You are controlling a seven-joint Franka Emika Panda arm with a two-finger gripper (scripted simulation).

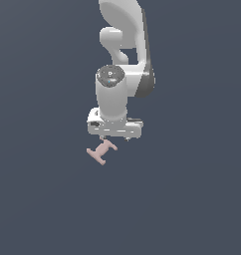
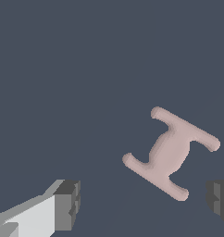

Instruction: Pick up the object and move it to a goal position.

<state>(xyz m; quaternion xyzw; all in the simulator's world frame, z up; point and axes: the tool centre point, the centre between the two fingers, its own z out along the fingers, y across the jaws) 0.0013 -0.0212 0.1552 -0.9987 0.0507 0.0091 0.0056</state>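
Item: small pale pink H-shaped piece (image 2: 171,152) flat on dark surface (image 2: 86,69) | stem axis 1-to-7 o'clock in wrist view | jaws (image 2: 144,203) open, empty; piece off-centre toward one finger (image 2: 219,200).

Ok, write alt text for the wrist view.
A small pale pink H-shaped piece lies tilted on a plain dark grey surface, untouched. The open gripper frames it, with one dark fingertip at one side and the other at the picture's edge; the piece sits nearer the second.
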